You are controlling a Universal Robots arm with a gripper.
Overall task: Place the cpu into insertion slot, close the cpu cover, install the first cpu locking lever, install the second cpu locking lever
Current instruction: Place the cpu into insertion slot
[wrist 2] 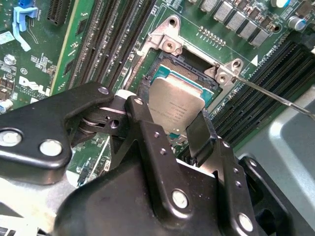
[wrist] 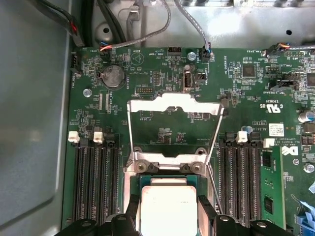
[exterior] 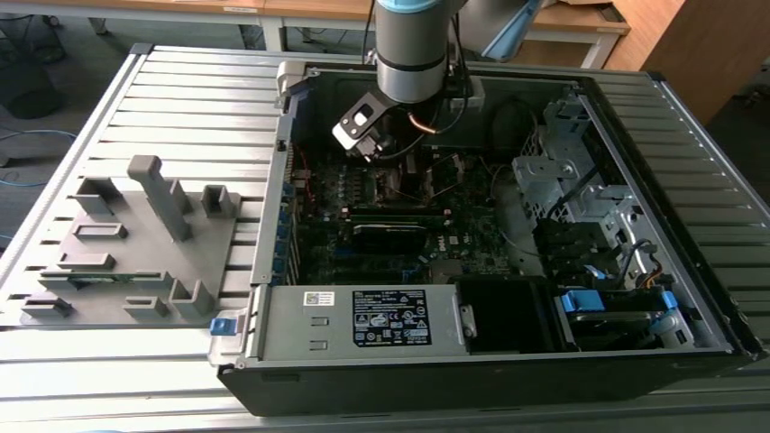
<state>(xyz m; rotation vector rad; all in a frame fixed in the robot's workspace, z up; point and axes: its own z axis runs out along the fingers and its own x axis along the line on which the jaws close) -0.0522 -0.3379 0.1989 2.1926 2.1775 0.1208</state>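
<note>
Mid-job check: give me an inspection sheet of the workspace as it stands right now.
Surface: slatted metal table carrying an open computer case.
Job's things: cpu held at the insertion slot, seating not clear; cpu cover swung open; one locking lever unlatched, sticking out sideways.
Clutter: grey moulded fixture on the table, at the exterior view's left of the case.
Grippers: gripper, jaws shut on the cpu's edges.
Cables: wire bundles along the board's edge, apart from the slot.
Surroundings: wooden furniture behind the table.
</note>
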